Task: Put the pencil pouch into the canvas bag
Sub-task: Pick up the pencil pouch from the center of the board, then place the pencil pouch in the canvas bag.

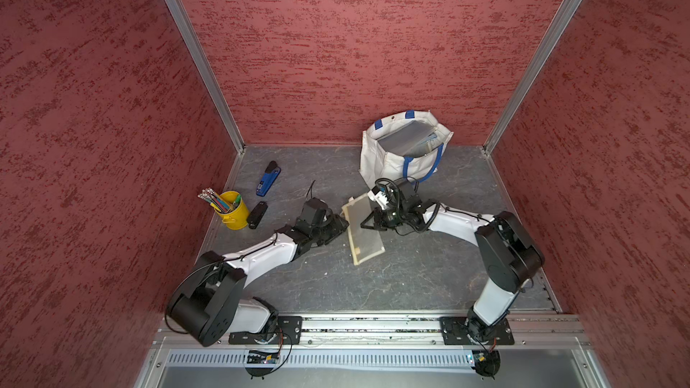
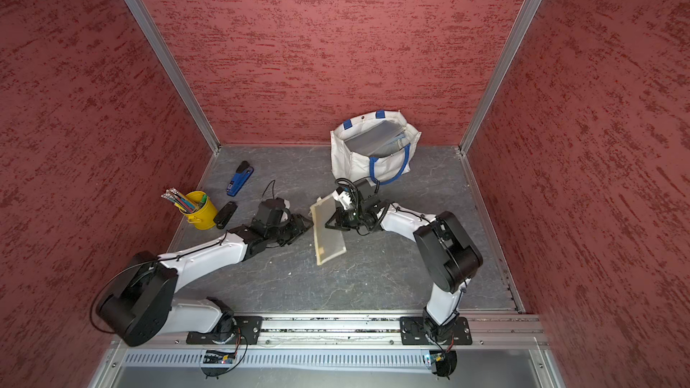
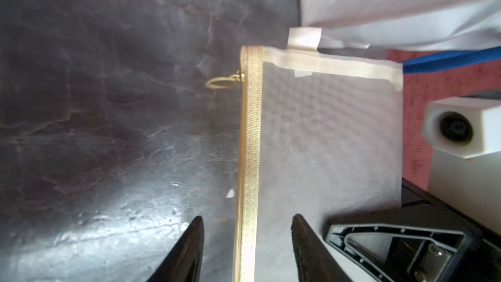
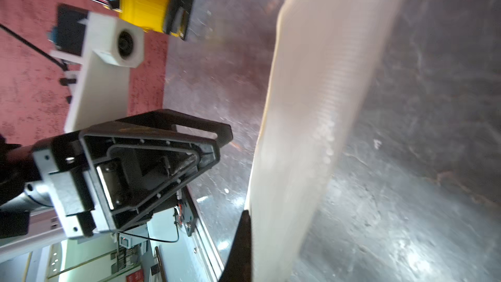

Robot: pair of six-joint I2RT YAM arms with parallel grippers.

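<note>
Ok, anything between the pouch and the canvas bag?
No loose object lies between the translucent gold-zippered mesh pencil pouch and the off-white blue-handled canvas bag. Its mouth is open; a grey flat item sits inside.

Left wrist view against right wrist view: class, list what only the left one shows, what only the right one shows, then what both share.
Only the left wrist view: the gold pull ring on the zipper, and the canvas bag with its blue handle just past the pouch's far end. Only the right wrist view: the yellow pencil bucket with the black stapler beside it. Both: the mesh pencil pouch, seen broadside from the left wrist and nearly edge-on and blurred from the right, and the dark table.
</note>
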